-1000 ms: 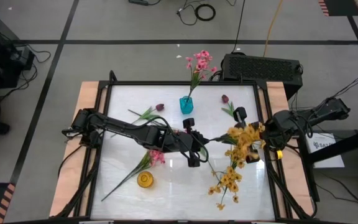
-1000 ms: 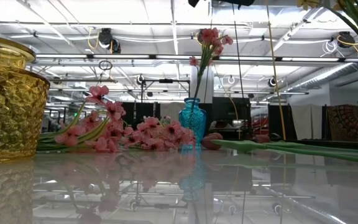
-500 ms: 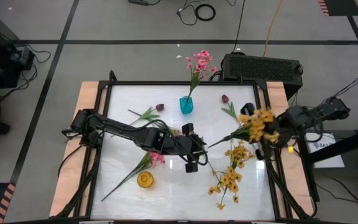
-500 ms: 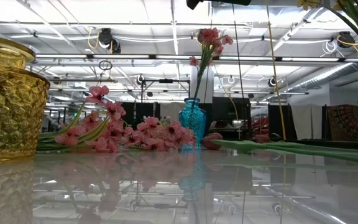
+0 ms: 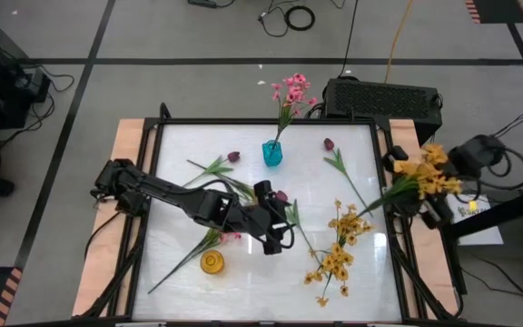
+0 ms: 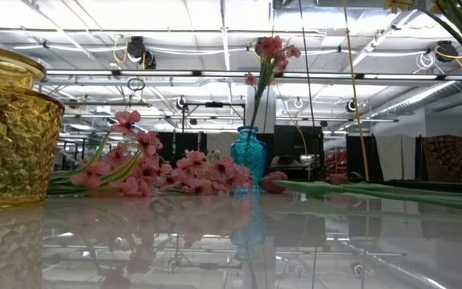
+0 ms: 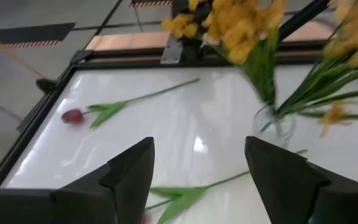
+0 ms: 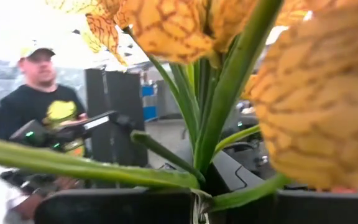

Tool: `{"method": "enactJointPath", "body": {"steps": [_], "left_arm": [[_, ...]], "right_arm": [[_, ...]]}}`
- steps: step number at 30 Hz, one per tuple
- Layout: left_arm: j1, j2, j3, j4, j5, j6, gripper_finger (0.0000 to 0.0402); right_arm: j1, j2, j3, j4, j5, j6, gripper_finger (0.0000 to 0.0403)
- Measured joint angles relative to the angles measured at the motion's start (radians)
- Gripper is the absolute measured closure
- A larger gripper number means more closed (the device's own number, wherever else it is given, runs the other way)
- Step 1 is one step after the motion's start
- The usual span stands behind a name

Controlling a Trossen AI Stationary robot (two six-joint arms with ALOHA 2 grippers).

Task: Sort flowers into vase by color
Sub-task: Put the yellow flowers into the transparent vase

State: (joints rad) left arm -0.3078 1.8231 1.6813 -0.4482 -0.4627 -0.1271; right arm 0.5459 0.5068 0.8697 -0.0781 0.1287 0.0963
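Observation:
My right gripper [image 5: 412,189] is over the table's right edge, shut on a yellow flower [image 5: 420,173] and largely hidden under the blossoms. My left gripper [image 5: 276,232] hangs open over the table's middle with nothing between its fingers [image 7: 135,171]. A pink flower [image 5: 291,91] stands in the blue vase [image 5: 271,153]. Another pink flower [image 5: 226,233] lies beside the yellow vase [image 5: 212,263]. More yellow sprays [image 5: 338,247] stand in a clear vase [image 7: 275,126]. Purple tulips [image 5: 233,156] [image 5: 328,143] [image 5: 281,195] lie flat on the table. My right gripper is shut on the yellow flower's green stems [image 8: 199,184], just below the blossoms, which rise in front of the wrist camera. The flower is lifted clear. Its bare stem end [image 5: 363,213] slants down toward the table's middle.
The white tabletop [image 5: 180,195] has a dark frame and wooden side strips. A black case [image 5: 381,95] sits behind the far edge. A person in a dark shirt [image 8: 42,118] stands beyond the table. Open surface lies at the near left and far left.
My right gripper has pulled back toward the table's right edge and upward, carrying the yellow flower out over that edge. The stem's free end has come away from my left gripper. My left gripper has drawn back slightly toward the near left.

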Motion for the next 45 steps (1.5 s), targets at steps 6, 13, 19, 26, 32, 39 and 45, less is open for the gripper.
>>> {"method": "enactJointPath", "body": {"steps": [6, 13, 19, 26, 32, 39, 45], "left_arm": [[-0.007, -0.006, -0.001, -0.041, -0.025, -0.034, 0.0143], [-0.006, -0.006, -0.001, -0.078, -0.045, -0.070, 0.0143], [-0.008, -0.006, -0.001, -0.096, -0.045, -0.102, 0.0143], [-0.008, -0.005, -0.001, -0.096, -0.045, -0.103, 0.0143], [-0.008, -0.005, -0.001, -0.101, -0.048, -0.102, 0.0143], [-0.009, -0.005, -0.001, -0.111, -0.056, -0.102, 0.0143], [-0.006, -0.005, -0.001, -0.110, -0.065, -0.100, 0.0143]], "right_arm": [[0.079, 0.055, 0.148, -0.169, 0.003, 0.058, 0.0399], [0.158, 0.143, 0.220, -0.313, 0.038, 0.135, 0.0398], [0.268, 0.145, 0.225, -0.356, 0.137, 0.178, 0.0397], [0.405, 0.175, 0.214, -0.375, 0.271, 0.103, 0.0397], [0.528, 0.212, 0.139, -0.358, 0.414, 0.096, 0.0397], [0.671, 0.220, -0.028, -0.196, 0.647, 0.102, 0.0397], [0.734, 0.221, -0.210, 0.013, 0.868, 0.088, 0.0397]]}}
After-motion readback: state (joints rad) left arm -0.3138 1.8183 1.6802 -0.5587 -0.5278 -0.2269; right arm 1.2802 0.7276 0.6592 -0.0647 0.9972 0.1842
